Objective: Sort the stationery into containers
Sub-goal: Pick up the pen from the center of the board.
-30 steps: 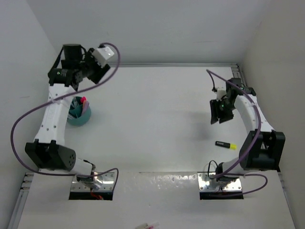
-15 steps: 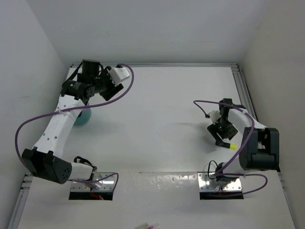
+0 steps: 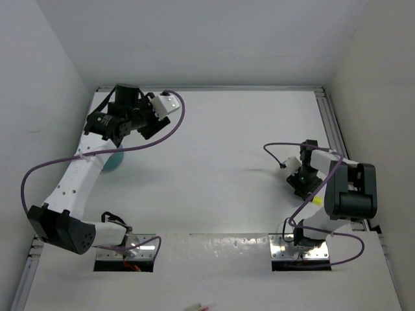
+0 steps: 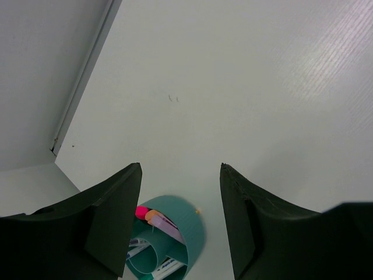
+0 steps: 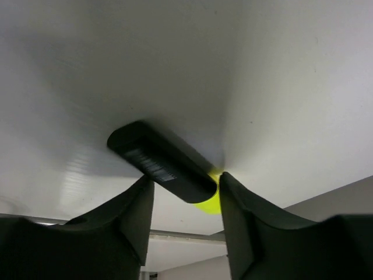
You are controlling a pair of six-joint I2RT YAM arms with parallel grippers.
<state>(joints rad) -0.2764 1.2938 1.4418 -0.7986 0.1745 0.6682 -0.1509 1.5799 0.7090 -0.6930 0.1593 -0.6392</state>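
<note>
A black marker (image 5: 157, 157) with a yellow end (image 3: 316, 200) lies flat on the white table at the right. My right gripper (image 3: 305, 184) is lowered over it and open, one finger on each side of the marker's black body, the fingertips close against it. The teal cup (image 3: 111, 161) stands at the left, mostly hidden under my left arm. In the left wrist view the cup (image 4: 187, 227) holds several pens and highlighters, with pink (image 4: 141, 212), orange and lilac ends showing. My left gripper (image 3: 154, 123) hangs open and empty (image 4: 180, 166) above the table beyond the cup.
A metal rail (image 3: 327, 116) runs along the table's right edge and another (image 4: 81, 87) along the left wall. White walls close in the left, far and right sides. Purple cables loop from both arms. Two metal base plates (image 3: 126, 249) sit at the near edge.
My right gripper has come down toward the near side onto the black marker, its jaws first widening and then narrowing. The left arm has swung right, now hiding most of the cup.
</note>
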